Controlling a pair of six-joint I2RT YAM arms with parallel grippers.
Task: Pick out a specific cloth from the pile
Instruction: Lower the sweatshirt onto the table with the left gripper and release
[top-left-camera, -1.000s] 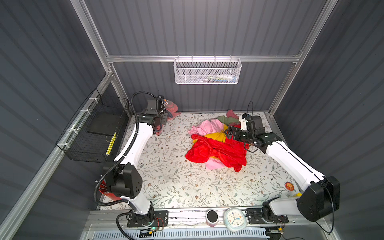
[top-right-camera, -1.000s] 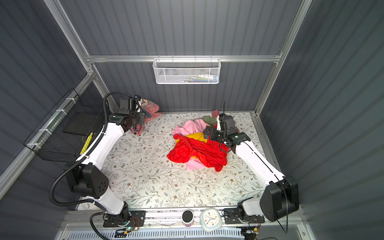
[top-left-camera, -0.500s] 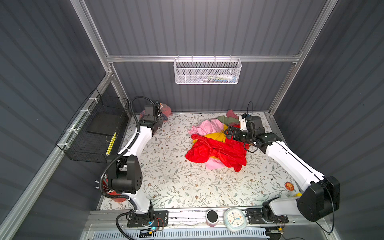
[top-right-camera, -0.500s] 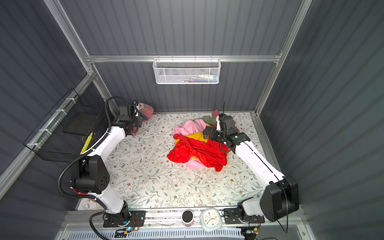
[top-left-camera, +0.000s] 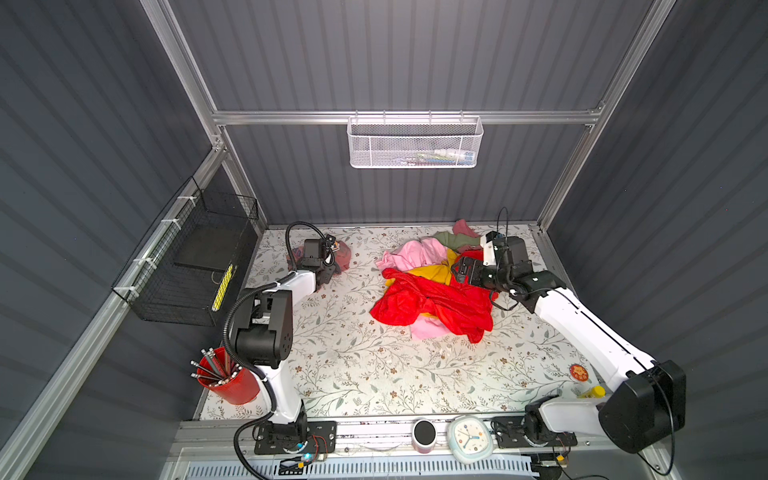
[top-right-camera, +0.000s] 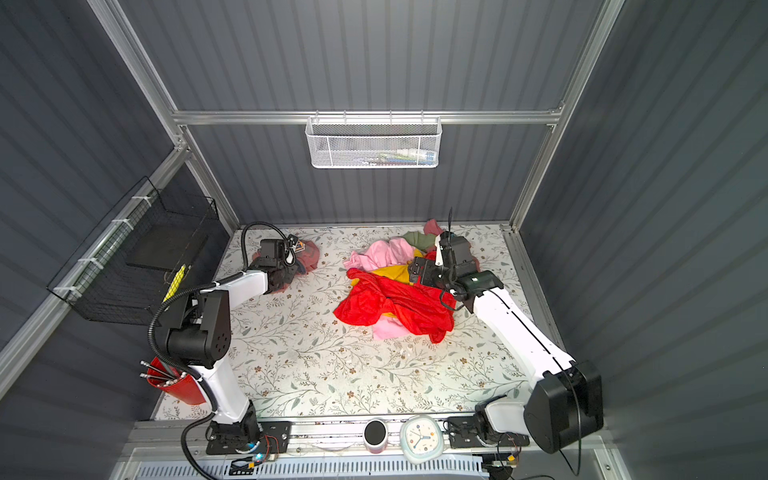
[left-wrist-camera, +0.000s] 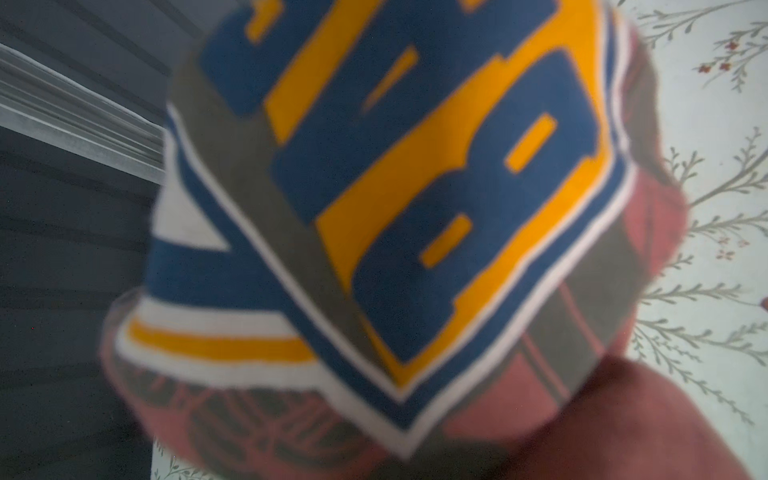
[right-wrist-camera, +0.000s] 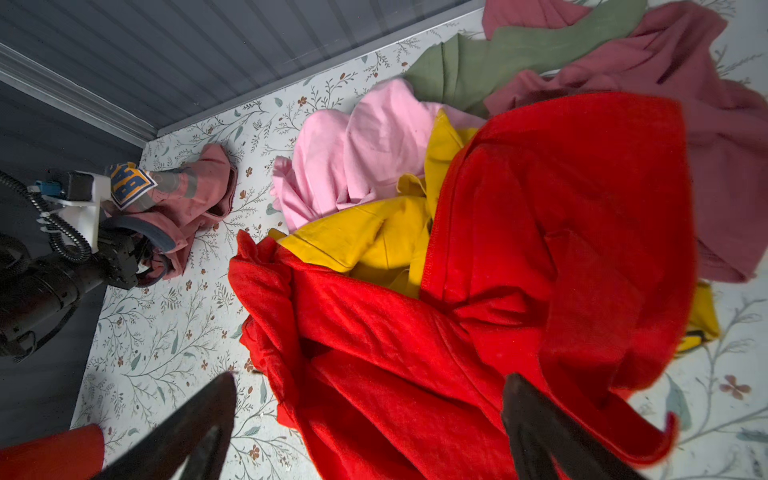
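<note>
Cloth (top-left-camera: 344, 257) pinched in left fingers (right-wrist-camera: 132, 266), far-left corner, well apart from pile (top-left-camera: 432, 299).

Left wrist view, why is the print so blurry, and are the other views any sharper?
Left wrist view: the salmon T-shirt sits right against the lens, so its blue-and-yellow lettering is soft and fills the frame. Right wrist view: the pile is sharp; only the fingers of the right gripper blur. Both top views: sharp and evenly lit.
</note>
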